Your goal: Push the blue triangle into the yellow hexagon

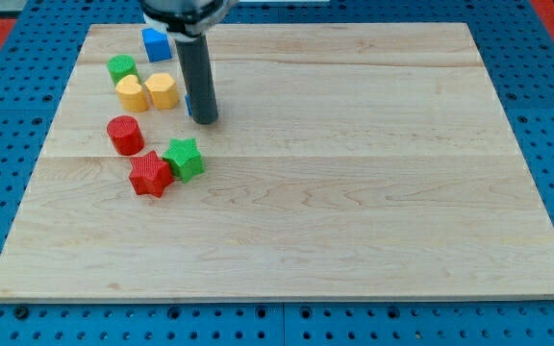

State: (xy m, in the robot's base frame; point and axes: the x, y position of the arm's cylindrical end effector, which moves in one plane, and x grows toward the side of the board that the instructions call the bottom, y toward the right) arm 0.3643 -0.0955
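tip [206, 119] sits upper left of wooden board [354, 192], rod rising straight to view's top. no hand on this rig, so no open or closed state for you to read. blue triangle [189, 104] mostly hidden behind rod, only blue sliver showing at tip's 10 o'clock. yellow hexagon [162, 91] at 9 o'clock of that sliver, near but apart. you see second yellow block [131, 93] touching hexagon at its 9 o'clock, green block [121, 68] at 11, blue cube [156, 43] at 12. red cylinder [124, 134], red star [149, 174], green star [184, 158] at tip's 7 to 8 o'clock.
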